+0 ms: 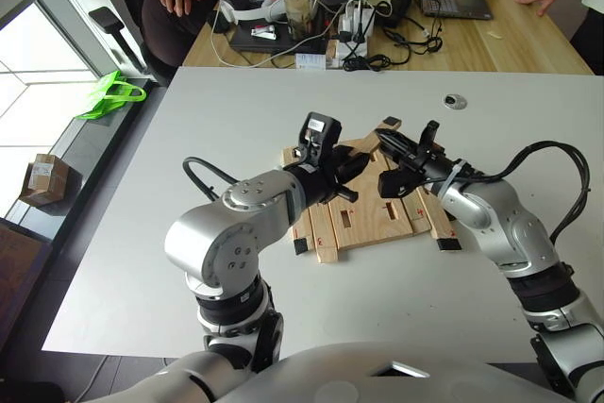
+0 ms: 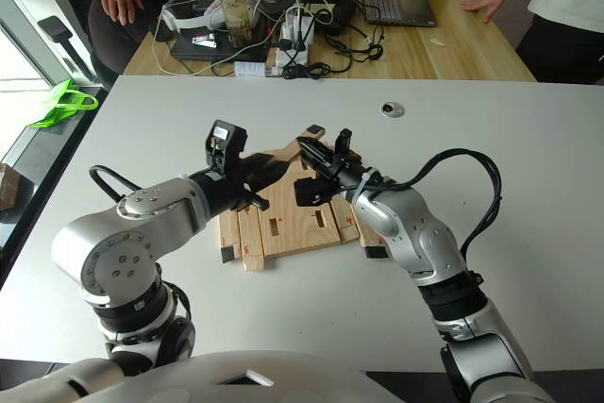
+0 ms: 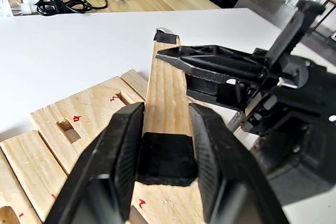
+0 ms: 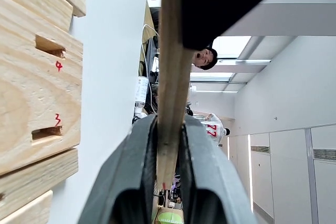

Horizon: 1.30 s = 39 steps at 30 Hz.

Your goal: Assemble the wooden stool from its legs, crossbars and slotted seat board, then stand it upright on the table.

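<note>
in the eye views we see the slotted seat board [image 1: 373,224] lying flat on the white desk [image 1: 170,139]. the left claw [image 1: 351,172] and the right claw [image 1: 394,156] meet almost tip to tip above the board's middle. from here we cannot make out what sits between them. one loose wooden bar [image 1: 316,233] lies along the board's left edge and another [image 1: 440,226] along its right edge, each with a black cap at the near end.

the left wrist view gives us what the eyes miss. a pale leg [image 3: 167,87] is raised over the board [image 3: 79,124], and its black pad [image 3: 167,158] is squeezed from both sides by the left claw [image 3: 167,109]. farther along the same leg, the right claw [image 3: 178,59] is clamped on.

in the right wrist view we see the leg [image 4: 170,66] edge-on and thin, pinched tight in the right claw [image 4: 168,127]. the board [image 4: 31,77] lies off to one side, showing two slots with red marks.
</note>
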{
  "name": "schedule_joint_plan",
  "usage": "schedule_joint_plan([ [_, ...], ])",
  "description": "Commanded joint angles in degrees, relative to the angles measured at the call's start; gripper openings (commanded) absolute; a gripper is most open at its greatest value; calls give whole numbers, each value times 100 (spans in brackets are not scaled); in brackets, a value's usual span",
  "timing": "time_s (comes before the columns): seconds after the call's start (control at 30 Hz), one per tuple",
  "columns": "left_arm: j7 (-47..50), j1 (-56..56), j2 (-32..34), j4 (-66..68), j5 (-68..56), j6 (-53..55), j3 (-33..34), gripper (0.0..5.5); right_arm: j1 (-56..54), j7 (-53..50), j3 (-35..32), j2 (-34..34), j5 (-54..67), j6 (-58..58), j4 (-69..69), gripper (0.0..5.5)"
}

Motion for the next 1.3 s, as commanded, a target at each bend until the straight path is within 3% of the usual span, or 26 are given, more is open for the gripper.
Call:
schedule_joint_plan([
  [0.03, -52, -374, 74, -217, -27, -448, 215, 168, 227, 51, 251, -74, -36, -69, 209, 41],
  [0.13, -104, -360, 422, -249, -12, -573, -55, 207, 215, -118, 233, -63, -14, -97, 208, 41],
  [0.23, -40, -455, 558, -204, 72, -860, 14, 207, 285, -284, 10, 32, 292, -5, 232, 41],
  [0.3, 413, -716, 346, -48, 333, -1443, 759, 207, 517, -452, -798, 581, 1556, 518, 301, 41],
  [0.33, 622, -789, 320, 23, 468, -1740, 1094, 207, 654, -429, -1434, 1172, 2700, 1195, 238, 41],
  [0.43, 930, -752, 279, 46, 631, -2380, 1474, 207, 910, -293, -2808, 2349, 5447, 3008, -50, 41],
  [0.6, 1210, -109, 86, 85, 907, -3270, 1156, 207, 1064, -759, -3802, 3217, 7884, 4926, -207, 41],
  [0.77, 1224, 2086, 349, 57, 1831, -5132, 420, 207, 1329, -1349, -4584, 3261, 9309, 5771, -682, 41],
  [0.87, 1223, 3069, 252, 340, 2072, -6175, 278, 207, 1454, -1417, -4694, 3000, 9587, 5909, -831, 41],
  [1.0, 1337, 3711, 347, 849, 2649, -7207, -137, 207, 1658, -1059, -4228, 2653, 9305, 5674, -804, 41],
  [1.3, 1404, 3907, 229, 1500, 2906, -7888, -411, 207, 1274, -650, -3242, 2688, 8151, 4069, 479, 41],
])
